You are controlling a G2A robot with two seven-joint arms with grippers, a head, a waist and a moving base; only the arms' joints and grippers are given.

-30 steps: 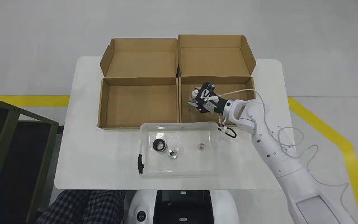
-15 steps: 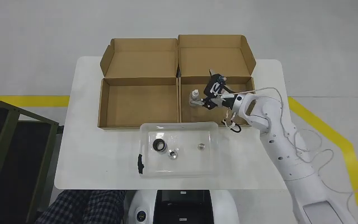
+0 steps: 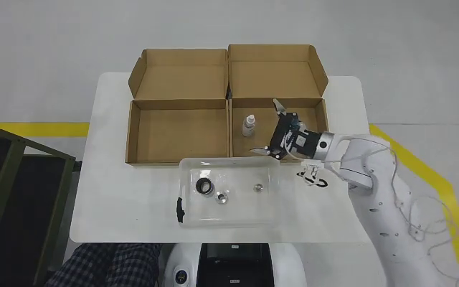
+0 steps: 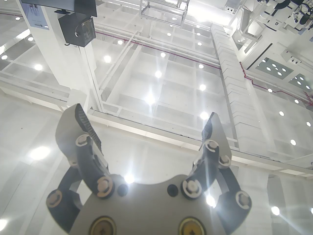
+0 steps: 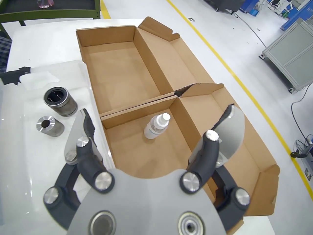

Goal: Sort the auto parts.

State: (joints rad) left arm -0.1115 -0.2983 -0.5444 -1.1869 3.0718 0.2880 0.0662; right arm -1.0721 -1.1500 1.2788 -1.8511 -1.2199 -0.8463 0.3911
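A small white spray bottle stands upright in the right cardboard box, near its left wall. My right gripper hovers open just right of the bottle, apart from it and holding nothing. In the clear plastic tray lie a black ring bearing, a short metal cylinder and a tiny metal piece. The left cardboard box holds nothing. My left gripper points up at the ceiling, open.
Both boxes have their lids folded back toward the table's far edge. A piece of black tape sits on the tray's front left corner. A green cart stands off the table's left side. Bare white table lies left and right of the tray.
My right gripper has let go of the spray bottle, which now stands alone in the right box. The gripper has drawn back to the right and toward the tray with its fingers spread.
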